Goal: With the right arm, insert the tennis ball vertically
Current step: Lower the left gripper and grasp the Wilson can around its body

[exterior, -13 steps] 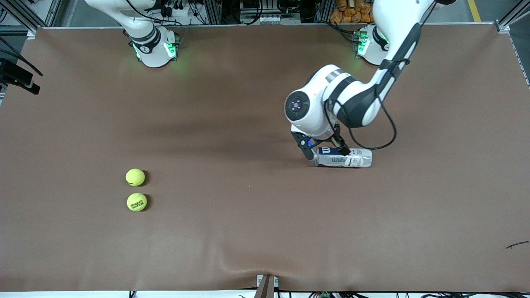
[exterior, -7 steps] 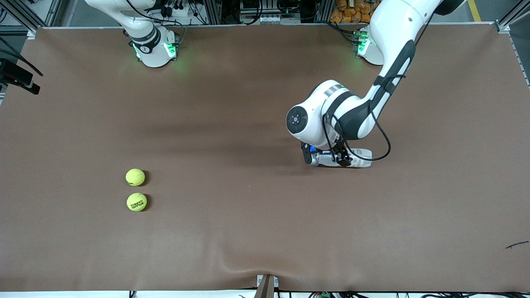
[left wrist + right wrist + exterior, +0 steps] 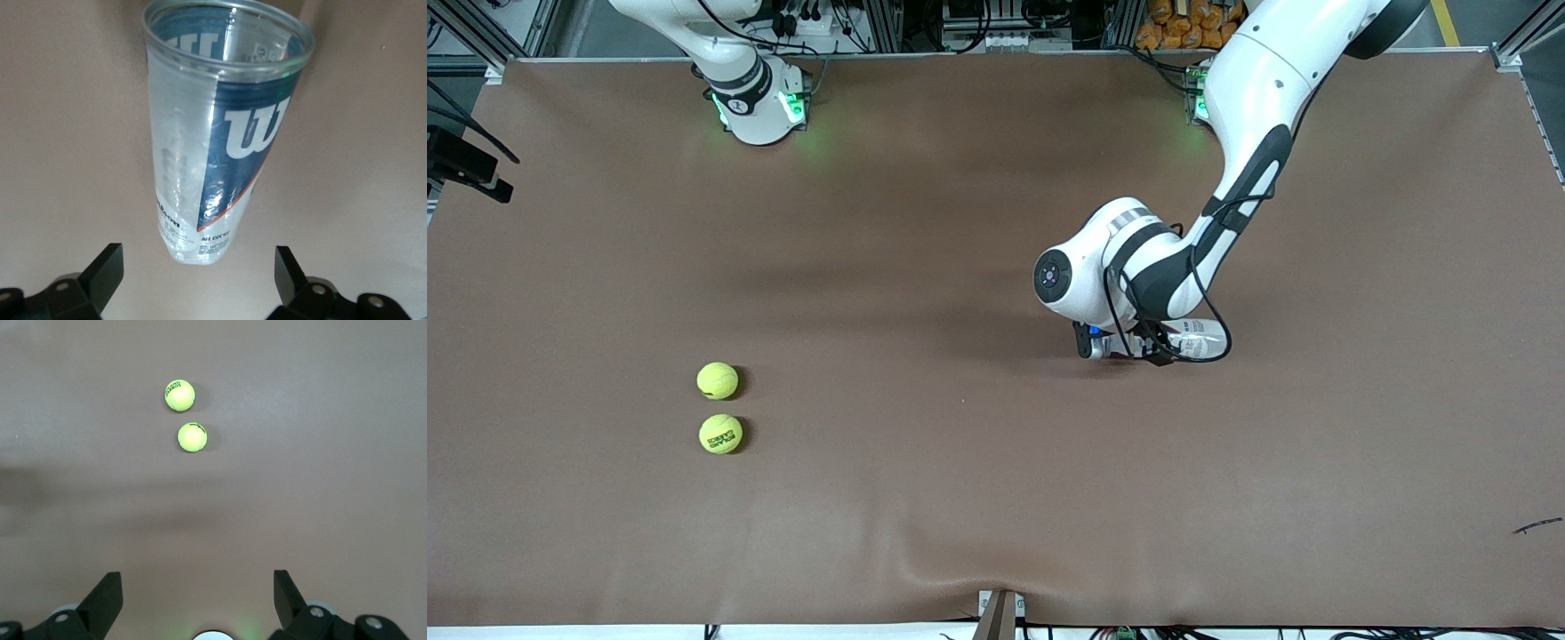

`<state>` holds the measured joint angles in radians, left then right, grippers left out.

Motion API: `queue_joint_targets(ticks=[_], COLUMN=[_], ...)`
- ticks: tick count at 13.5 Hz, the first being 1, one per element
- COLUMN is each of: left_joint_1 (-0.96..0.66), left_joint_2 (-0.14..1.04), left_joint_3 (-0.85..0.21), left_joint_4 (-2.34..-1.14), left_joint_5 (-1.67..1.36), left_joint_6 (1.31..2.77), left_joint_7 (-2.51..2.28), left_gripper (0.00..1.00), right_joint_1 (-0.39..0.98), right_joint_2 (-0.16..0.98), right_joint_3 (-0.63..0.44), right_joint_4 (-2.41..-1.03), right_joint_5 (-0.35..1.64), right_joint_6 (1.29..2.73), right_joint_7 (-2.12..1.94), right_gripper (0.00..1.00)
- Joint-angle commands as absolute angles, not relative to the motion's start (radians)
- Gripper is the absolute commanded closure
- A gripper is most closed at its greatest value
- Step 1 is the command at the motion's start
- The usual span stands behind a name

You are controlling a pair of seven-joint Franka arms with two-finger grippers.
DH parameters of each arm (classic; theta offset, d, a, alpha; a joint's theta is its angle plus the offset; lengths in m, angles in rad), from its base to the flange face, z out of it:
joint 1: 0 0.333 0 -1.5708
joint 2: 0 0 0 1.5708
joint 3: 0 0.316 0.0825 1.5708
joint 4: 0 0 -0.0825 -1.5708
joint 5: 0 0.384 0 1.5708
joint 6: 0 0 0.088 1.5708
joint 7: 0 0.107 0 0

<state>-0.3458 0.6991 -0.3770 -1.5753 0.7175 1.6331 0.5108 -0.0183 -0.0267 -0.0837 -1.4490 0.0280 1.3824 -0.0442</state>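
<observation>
While left claw hangs over can, balls lie close together.

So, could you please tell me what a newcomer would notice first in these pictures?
Probably the left arm reaching low over the clear Wilson ball can, which lies on its side on the brown table, with the left tool open above it. Next, two yellow tennis balls sit side by side toward the right arm's end, untouched; the right arm waits, its tool open.
</observation>
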Motion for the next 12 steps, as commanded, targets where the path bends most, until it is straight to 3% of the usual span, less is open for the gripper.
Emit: queue_joint_targets(ticks=[1, 12], left_joint_1=[-0.362, -0.399], left_joint_2=[0.719, 0.775], left_joint_3=[-0.379, -0.379], left_joint_4=[-1.586, -1.621], left_joint_5=[0.771, 0.876], left_joint_6=[1.655, 1.669], left_joint_7=[0.497, 0.497], left_gripper=[0.00, 0.00], right_joint_1=[-0.041, -0.041], right_joint_2=[-0.017, -0.017], right_joint_3=[-0.071, -0.071], right_joint_4=[-1.427, -1.427], right_joint_5=[0.046, 0.046], right_joint_6=[1.376, 1.376], right_joint_7=[-0.034, -0.034], right_gripper=[0.00, 0.00])
